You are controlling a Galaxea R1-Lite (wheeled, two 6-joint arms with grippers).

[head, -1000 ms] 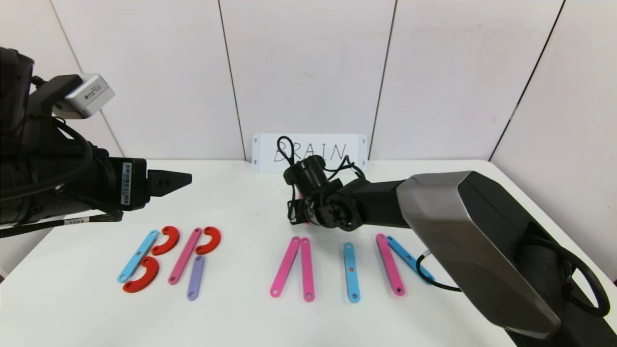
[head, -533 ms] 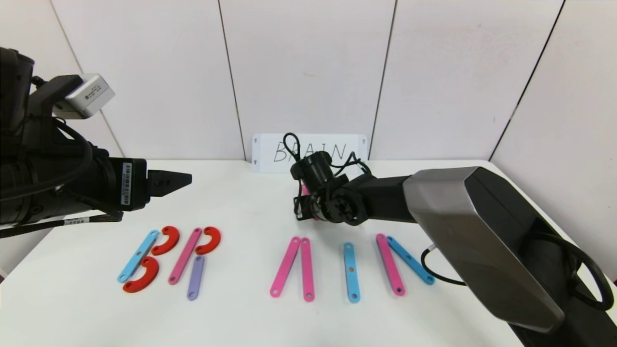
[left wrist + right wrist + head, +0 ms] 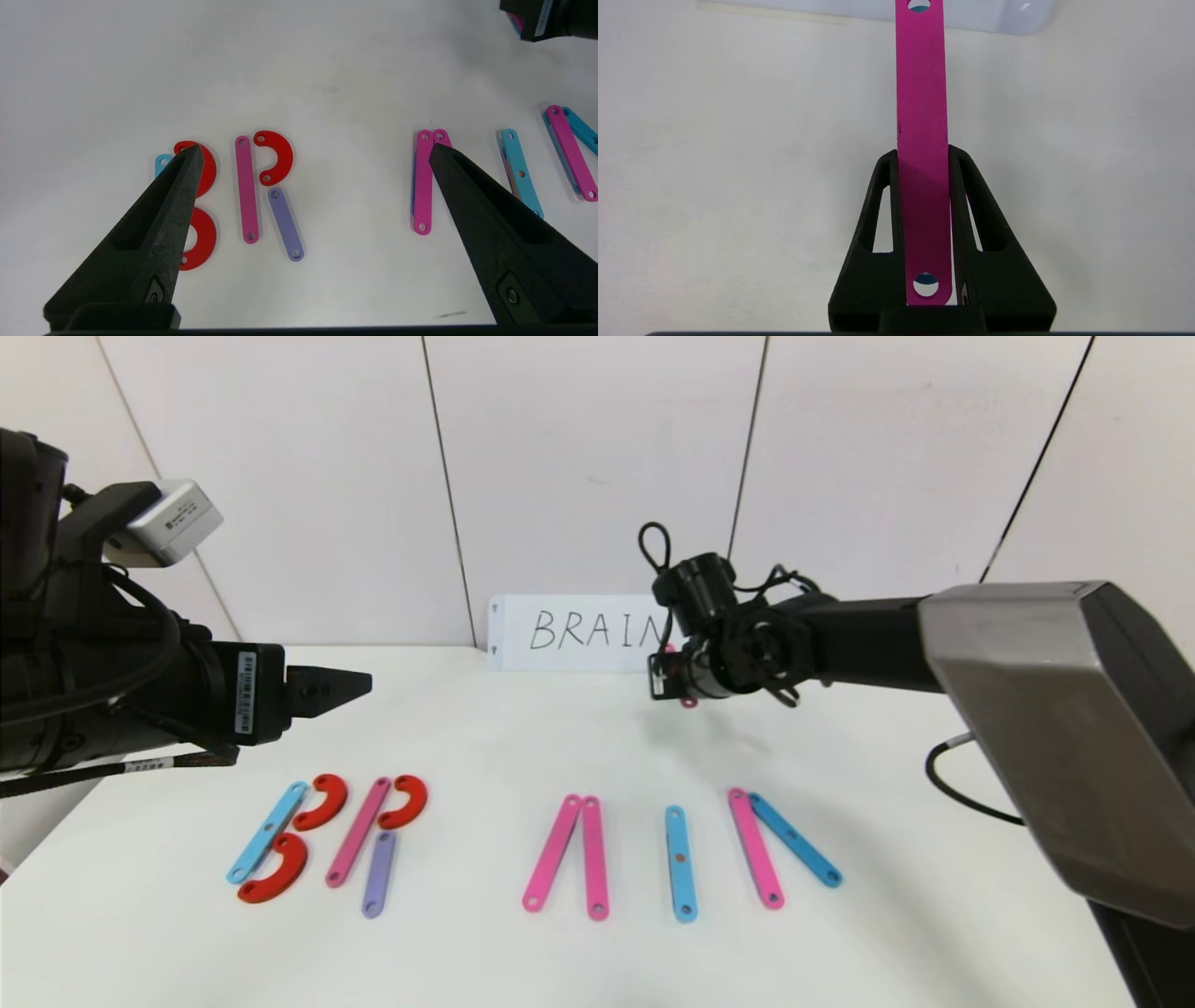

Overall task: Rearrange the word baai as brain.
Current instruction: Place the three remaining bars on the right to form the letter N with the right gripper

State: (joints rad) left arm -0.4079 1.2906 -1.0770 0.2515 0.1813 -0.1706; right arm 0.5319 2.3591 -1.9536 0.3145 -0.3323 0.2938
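the flat magenta strip with holes (image 3: 921,140) is clamped between the fingers of the right gripper (image 3: 924,154), well above the white table (image 3: 579,747), up near the handwritten white card (image 3: 569,630) at the back edge. in the right wrist view the strip runs straight out from between the closed fingers, one hole by the gripper body and one at the far tip. only a small pink end (image 3: 688,701) shows under the gripper (image 3: 674,683) in the head view.

a second ago this gripper hung low over the table, just behind the top of the pink pair; since then it has risen and swung toward two o'clock, and now sits in front of the card's right end.

the strip letters (image 3: 532,849) on the table have not moved. from nine o'clock to three o'clock: a light-blue strip with two red curves (image 3: 277,837), a pink strip with a red curve and a purple strip (image 3: 373,840), two pink strips meeting at the top (image 3: 569,854), a single light-blue strip (image 3: 680,861), and a pink and a blue strip joined at the top (image 3: 780,847).

the left gripper (image 3: 317,154) stays hovering at about ten o'clock above the table, its fingers spread wide and holding nothing.
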